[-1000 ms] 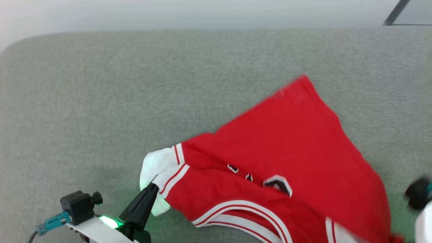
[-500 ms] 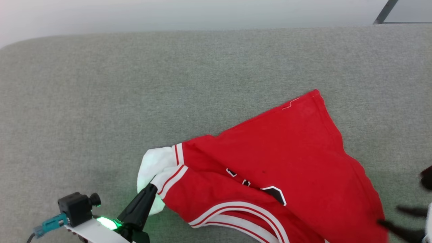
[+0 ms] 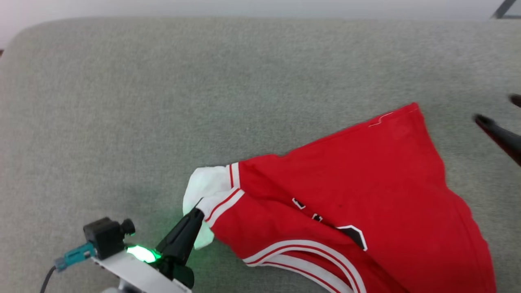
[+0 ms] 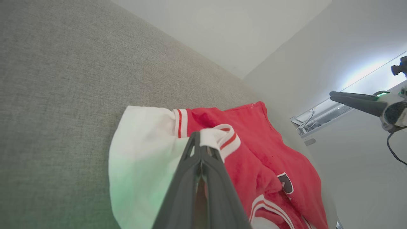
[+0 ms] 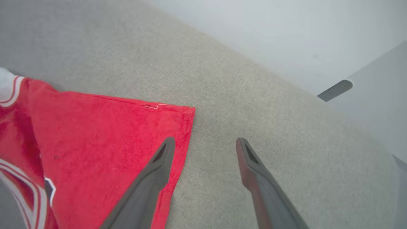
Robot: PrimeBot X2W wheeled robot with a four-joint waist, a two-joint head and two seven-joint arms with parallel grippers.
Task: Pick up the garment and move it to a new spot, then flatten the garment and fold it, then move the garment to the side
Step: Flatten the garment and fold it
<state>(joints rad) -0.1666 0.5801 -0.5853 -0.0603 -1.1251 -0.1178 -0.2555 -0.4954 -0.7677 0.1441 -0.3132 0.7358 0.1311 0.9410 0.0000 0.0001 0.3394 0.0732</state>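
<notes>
The garment (image 3: 366,183) lies rumpled on the near right part of the grey fabric-covered bench (image 3: 122,101). One red hem corner is spread toward the far right, and the white sleeve (image 3: 205,185) is at its left end.

Markings: the black, white-outlined figures (image 3: 354,234) are creased into a fold and cannot be read.

The left claw (image 3: 198,211) has its fingers pressed together, clamped on the striped trim (image 4: 227,136) of the sleeve.

The right claw (image 5: 206,141) stands with fingers apart, holding nothing, in the air to the right of the hem corner. Both fingers are over bare bench. Neither touches the cloth.
</notes>
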